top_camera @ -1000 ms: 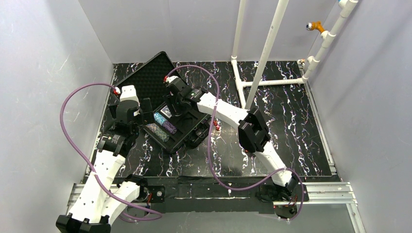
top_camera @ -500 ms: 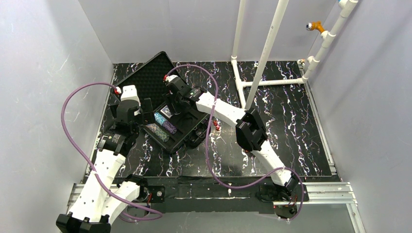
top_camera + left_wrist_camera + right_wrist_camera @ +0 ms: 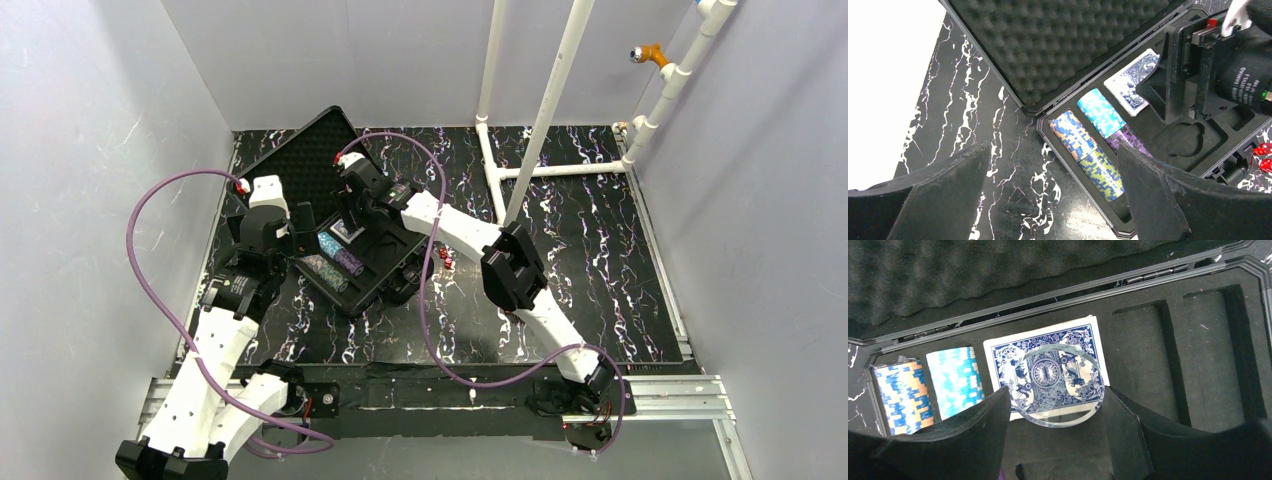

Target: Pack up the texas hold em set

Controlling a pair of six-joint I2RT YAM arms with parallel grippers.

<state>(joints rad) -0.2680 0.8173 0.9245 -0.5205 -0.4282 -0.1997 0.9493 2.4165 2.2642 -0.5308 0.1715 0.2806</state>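
Two grippers hang over the black case (image 3: 385, 285), centre-left of the top view. Nearest me, my left gripper (image 3: 1053, 147) hangs spread above the chip rolls (image 3: 1083, 145) in the tray. Beyond, my right gripper (image 3: 1054, 400) pinches the clear round disc (image 3: 1058, 385) over the blue-backed card deck (image 3: 1003, 352); the foam lid (image 3: 305, 160) lies open, upper left.

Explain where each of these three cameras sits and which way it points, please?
Top external: above and behind the left arm and right arm, looking down on the table; both arms show, meeting over the open black case.
Left wrist: on the left arm, looking down at the chip rolls; its open left tool frames the bottom.
Right wrist: on the right arm, looking down at the card deck; its right tool grips a clear disc.
Shared: both wrist views show the card deck and chip rolls.
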